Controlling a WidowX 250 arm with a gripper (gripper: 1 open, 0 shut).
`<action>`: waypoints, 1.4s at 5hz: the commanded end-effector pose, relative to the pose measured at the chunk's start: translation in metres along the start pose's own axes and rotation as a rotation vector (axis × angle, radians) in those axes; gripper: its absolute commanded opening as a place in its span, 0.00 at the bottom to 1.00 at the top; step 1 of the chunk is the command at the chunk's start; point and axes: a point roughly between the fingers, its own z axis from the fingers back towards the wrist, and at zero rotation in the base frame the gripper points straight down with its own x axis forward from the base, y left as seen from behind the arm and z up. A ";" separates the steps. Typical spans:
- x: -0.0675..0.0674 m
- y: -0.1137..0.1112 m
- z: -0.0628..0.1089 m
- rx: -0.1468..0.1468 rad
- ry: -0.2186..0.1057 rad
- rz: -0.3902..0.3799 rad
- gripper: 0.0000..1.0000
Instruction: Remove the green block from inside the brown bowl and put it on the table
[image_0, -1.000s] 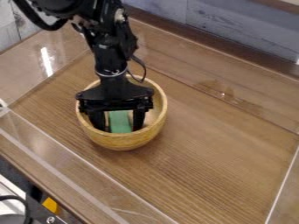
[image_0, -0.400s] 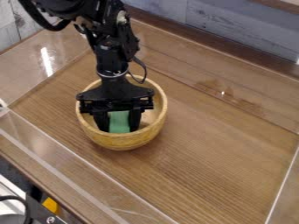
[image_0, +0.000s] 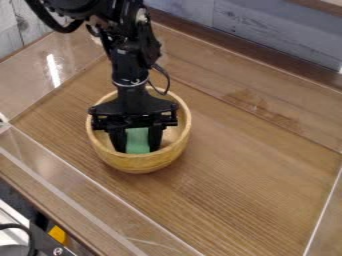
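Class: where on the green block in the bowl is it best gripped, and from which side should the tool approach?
Grip the green block across its narrow width, coming straight down from above: the brown bowl walls block side approaches.

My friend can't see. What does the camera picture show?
A black robot arm reaches straight down into a brown bowl, its end effector around a green block inside. The bowl sits on a wooden table.

A lab-style test bench: a wood-grain table (image_0: 254, 170) fenced by clear acrylic walls (image_0: 80, 185).
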 end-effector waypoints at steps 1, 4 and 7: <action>0.006 -0.007 0.019 -0.037 -0.040 -0.008 0.00; 0.004 -0.016 0.046 -0.082 -0.043 -0.029 0.00; -0.025 -0.074 0.056 -0.116 -0.037 -0.317 0.00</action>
